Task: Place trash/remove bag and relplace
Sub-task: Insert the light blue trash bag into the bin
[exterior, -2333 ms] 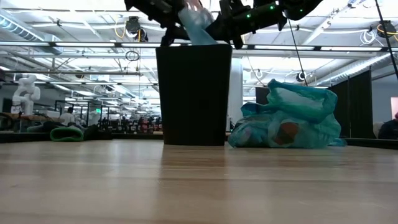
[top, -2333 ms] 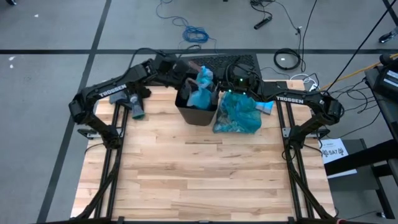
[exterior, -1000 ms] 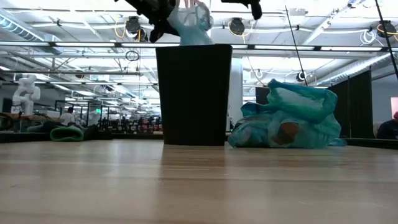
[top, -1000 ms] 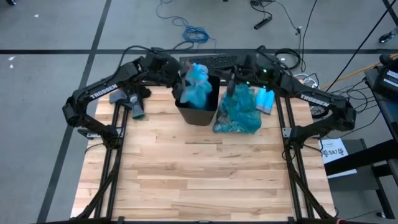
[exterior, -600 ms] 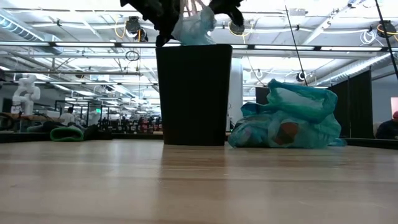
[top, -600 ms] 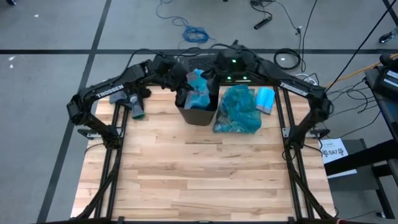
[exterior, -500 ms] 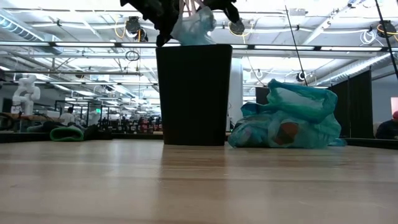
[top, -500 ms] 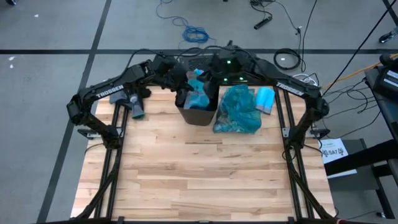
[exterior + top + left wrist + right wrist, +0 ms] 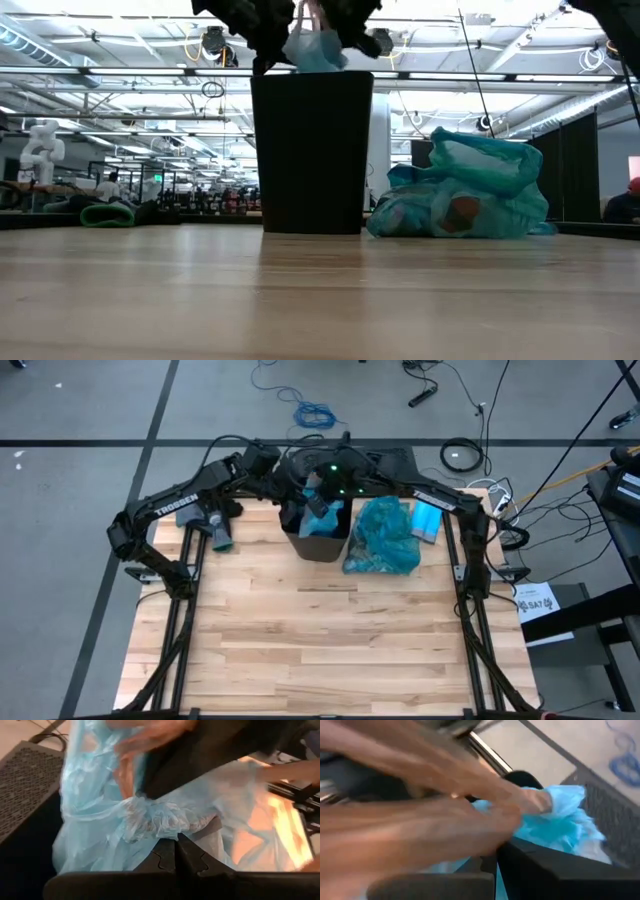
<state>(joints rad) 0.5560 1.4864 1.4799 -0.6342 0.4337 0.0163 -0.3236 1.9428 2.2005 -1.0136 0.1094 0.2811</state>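
The black bin [image 9: 318, 538] stands at the table's far middle. A pale sky-blue plastic bag [image 9: 315, 50] sticks up out of its mouth. My left gripper [image 9: 176, 842] is over the bin's left rim, shut on that plastic. My right gripper [image 9: 316, 498] has reached in from the right and is shut just above the bin, right by the sky-blue bag [image 9: 560, 820]. The dark teal bag [image 9: 382, 538], stuffed with trash, lies on the table against the bin's right side. My left gripper pinches a gathered, crinkled bunch of the sky-blue bag [image 9: 150, 822] between its two shut fingers, several layers together. It comes slanting down from the table's left. The plastic hangs from the hold into the bin. Whether my right gripper touches the bag, I cannot tell.
A grey and green glove [image 9: 220, 532] lies at the far left of the table. A light blue packet [image 9: 427, 520] lies right of the teal bag. A black mat [image 9: 380, 458] sits behind the bin. The near half of the wooden table [image 9: 320, 650] is bare.
My right gripper has turned above the bin. The sky-blue bag's top now stands lower and narrower above the rim. The teal bag has stayed put.
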